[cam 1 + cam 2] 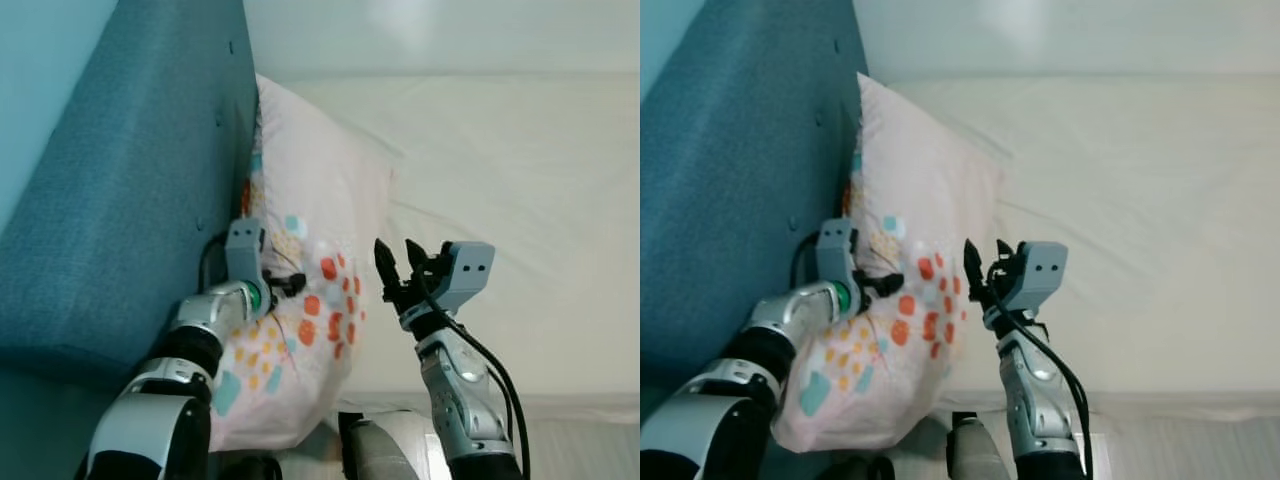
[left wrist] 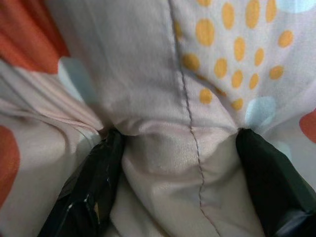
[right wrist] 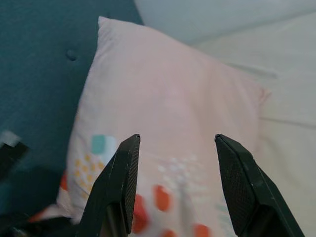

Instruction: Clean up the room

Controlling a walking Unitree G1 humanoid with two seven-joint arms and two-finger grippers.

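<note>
A pale pink pillow (image 1: 320,190) printed with orange, yellow and teal spots leans against the teal headboard (image 1: 130,180) at the head of the bed. My left gripper (image 1: 290,285) is pressed into the pillow's lower side. In the left wrist view its two black fingers (image 2: 94,187) pinch a bunched fold of the pillow (image 2: 163,98) fabric. My right gripper (image 1: 397,255) hovers open just right of the pillow, over the sheet, apart from it. In the right wrist view the open fingers (image 3: 123,177) frame the pillow (image 3: 168,98).
A cream sheet (image 1: 500,170) covers the mattress to the right of the pillow. The bed's near edge (image 1: 560,405) runs along the bottom right. A pale wall (image 1: 420,30) stands behind the bed.
</note>
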